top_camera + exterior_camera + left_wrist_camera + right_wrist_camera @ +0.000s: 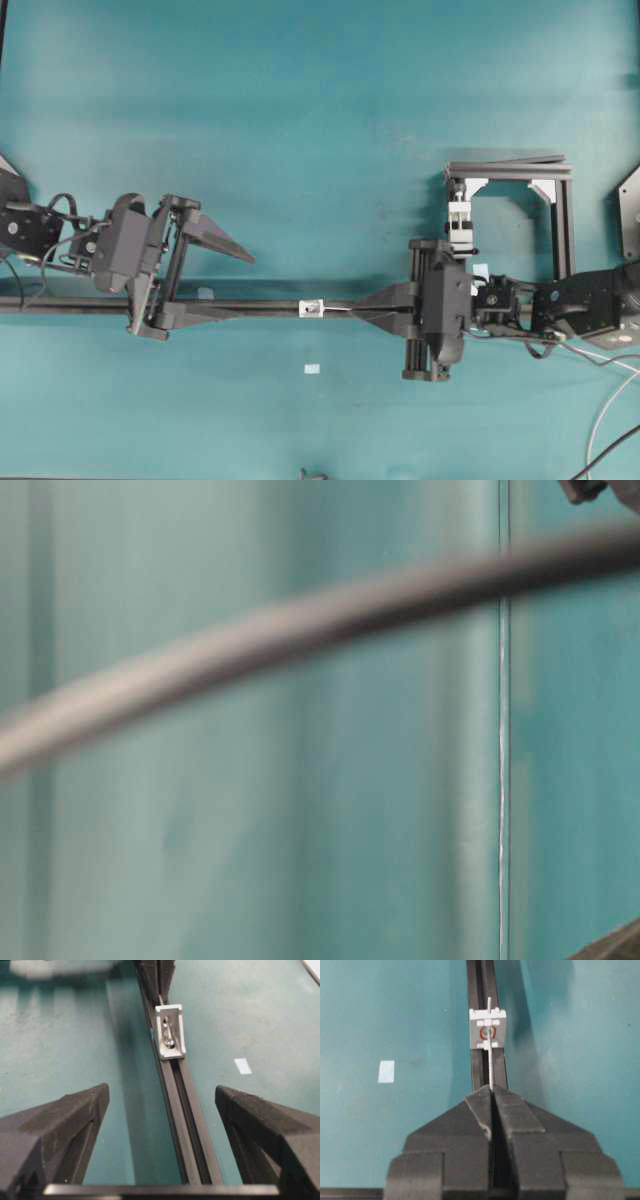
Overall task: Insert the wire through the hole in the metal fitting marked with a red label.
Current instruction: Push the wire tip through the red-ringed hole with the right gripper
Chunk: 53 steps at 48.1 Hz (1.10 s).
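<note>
Centrally, one square silvery metal fitting (487, 1029) sits on one black grooved rail (482, 1067). One thin stiff wire (490, 1062), pinched in the closed right hand (492, 1091), passes through its red-ringed hole (487, 1033). Left hand (162, 1105) gapes, straddling the rail on the teal desk (300, 120).

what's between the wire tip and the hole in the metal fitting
Nothing visible. The wire, pinched in the shut right gripper, runs straight to the red-ringed hole of the metal fitting; its tip shows past the fitting's far edge.

Overhead downward; wrist views facing along black rail (260, 304)
</note>
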Each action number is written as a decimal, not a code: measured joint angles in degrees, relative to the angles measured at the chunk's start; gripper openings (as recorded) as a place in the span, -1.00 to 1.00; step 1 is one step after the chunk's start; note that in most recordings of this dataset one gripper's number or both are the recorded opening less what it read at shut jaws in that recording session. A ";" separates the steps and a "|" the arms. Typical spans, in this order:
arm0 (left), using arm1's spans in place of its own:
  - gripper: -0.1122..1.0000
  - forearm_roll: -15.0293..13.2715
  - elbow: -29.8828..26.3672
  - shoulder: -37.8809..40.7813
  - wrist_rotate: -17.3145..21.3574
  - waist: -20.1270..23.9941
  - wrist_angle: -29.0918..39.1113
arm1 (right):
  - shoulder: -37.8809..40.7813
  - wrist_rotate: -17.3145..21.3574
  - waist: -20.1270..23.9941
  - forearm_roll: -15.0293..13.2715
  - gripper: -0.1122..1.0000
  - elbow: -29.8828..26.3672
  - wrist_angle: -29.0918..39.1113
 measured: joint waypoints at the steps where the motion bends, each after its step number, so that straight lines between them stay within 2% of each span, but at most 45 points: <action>1: 0.12 0.00 -0.18 0.00 0.00 0.00 0.26 | 0.09 -0.09 -0.09 -0.18 -0.81 -0.18 0.00; 21: 0.11 0.00 -2.29 0.97 -0.09 0.00 2.11 | 1.32 0.00 -1.76 -1.76 -0.81 -2.46 2.20; 39: 0.11 0.09 -3.08 1.58 -1.14 0.00 3.34 | 1.93 0.18 -3.96 -6.15 -0.81 -4.39 5.10; 53: 0.10 0.00 -3.78 1.49 -2.02 0.00 4.57 | 1.93 0.18 -4.04 -6.42 -0.81 -4.39 5.36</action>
